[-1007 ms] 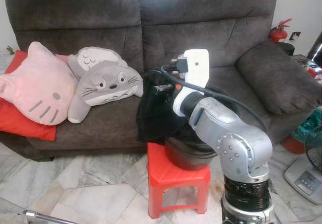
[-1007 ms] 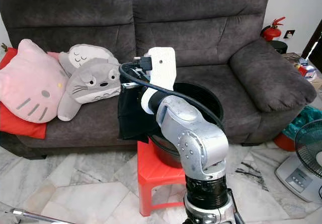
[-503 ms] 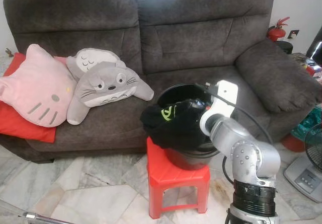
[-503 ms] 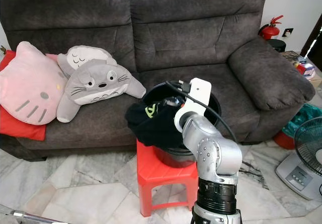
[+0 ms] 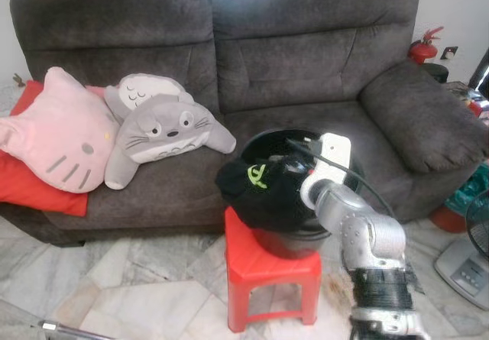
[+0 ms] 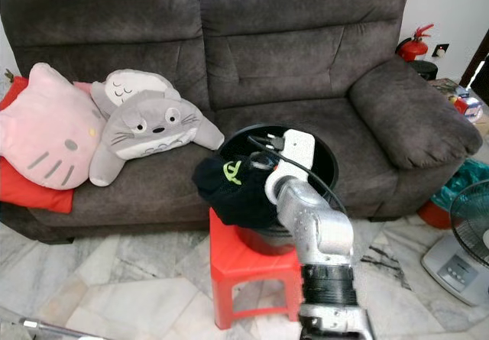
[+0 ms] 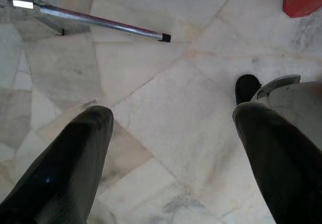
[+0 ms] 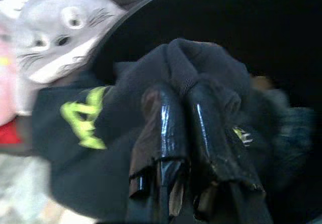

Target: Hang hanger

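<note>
The right gripper pinches a fold of one black garment draped over one black bucket's nine o'clock rim, on one red stool. The left gripper hangs spread above the floor. No hanger is distinguishable; hanging looks entirely undone.

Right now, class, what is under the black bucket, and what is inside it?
A red stool holds the bucket. A black garment, pinched by the right gripper, drapes over the rim; it hides what lies deeper.
</note>
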`<state>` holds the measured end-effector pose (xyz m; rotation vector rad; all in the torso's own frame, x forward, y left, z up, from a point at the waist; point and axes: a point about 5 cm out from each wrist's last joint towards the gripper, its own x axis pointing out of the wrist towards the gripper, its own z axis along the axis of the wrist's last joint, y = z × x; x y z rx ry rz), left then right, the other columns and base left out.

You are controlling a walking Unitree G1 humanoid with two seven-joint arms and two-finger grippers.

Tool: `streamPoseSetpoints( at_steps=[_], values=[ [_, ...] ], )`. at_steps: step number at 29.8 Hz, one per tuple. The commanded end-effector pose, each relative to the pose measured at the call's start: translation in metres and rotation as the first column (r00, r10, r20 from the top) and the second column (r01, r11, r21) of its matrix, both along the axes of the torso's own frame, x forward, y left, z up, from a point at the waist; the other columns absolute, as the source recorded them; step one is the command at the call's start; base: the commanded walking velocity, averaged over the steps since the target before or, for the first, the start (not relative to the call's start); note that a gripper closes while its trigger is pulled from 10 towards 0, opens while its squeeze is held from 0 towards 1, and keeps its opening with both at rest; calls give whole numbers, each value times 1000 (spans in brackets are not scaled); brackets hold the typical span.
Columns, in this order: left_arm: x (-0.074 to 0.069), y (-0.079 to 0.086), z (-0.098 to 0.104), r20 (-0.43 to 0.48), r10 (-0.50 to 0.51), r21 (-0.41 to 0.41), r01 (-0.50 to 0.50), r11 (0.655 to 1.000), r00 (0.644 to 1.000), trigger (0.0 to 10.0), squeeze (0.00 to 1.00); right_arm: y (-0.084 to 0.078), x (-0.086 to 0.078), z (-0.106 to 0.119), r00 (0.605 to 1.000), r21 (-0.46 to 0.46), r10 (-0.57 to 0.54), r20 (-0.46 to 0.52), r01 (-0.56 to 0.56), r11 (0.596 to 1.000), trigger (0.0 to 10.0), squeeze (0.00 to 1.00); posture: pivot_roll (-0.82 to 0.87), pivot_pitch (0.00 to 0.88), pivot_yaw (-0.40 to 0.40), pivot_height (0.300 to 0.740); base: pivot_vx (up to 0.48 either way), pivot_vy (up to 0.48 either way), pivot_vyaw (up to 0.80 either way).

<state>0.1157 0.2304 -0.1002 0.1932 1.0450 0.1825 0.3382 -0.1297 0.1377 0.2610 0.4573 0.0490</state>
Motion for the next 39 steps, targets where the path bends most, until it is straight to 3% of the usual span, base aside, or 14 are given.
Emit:
streamPoseSetpoints(
  at_steps=[1, 14, 15, 32, 36, 39],
  values=[
    [-1, 3, 0, -6, -16, 20, 16, 1000, 1000, 10000, 0, 2, 8, 2, 1000, -12, 17, 26, -17, 1000, 10000, 0, -181, 0, 78, 740, 0, 0, 0],
    [-2, 3, 0, -8, -20, 24, 20, 999, 1000, 10000, 0, 18, 28, -4, 972, -69, 201, 118, -193, 979, 10000, 0, -176, 0, 81, 740, 0, 0, 0],
    [-2, 3, 0, -8, -21, 24, 21, 999, 1000, 10000, 0, 21, 31, -2, 966, -60, 221, 134, -214, 975, 10000, 1000, -175, 0, 81, 740, 0, 0, 0],
    [-2, 3, 0, -10, -22, 20, 22, 1000, 1000, 10000, 0, 22, 32, -7, 954, -103, 265, 138, -252, 962, 10000, 1000, -176, 0, 80, 740, 0, 0, 0],
    [-2, 3, 0, -9, -20, 22, 20, 1000, 1000, 10000, 0, 21, 30, 15, 902, -288, 331, 278, -251, 924, 10000, 1000, -175, 0, 78, 740, 0, 0, 0],
    [-2, 3, 0, -9, -20, 22, 20, 1000, 1000, 10000, 0, 24, 25, 22, 872, -295, 366, 326, -274, 915, 10000, 1000, -175, 0, 78, 740, 0, 0, 0]
  ],
)
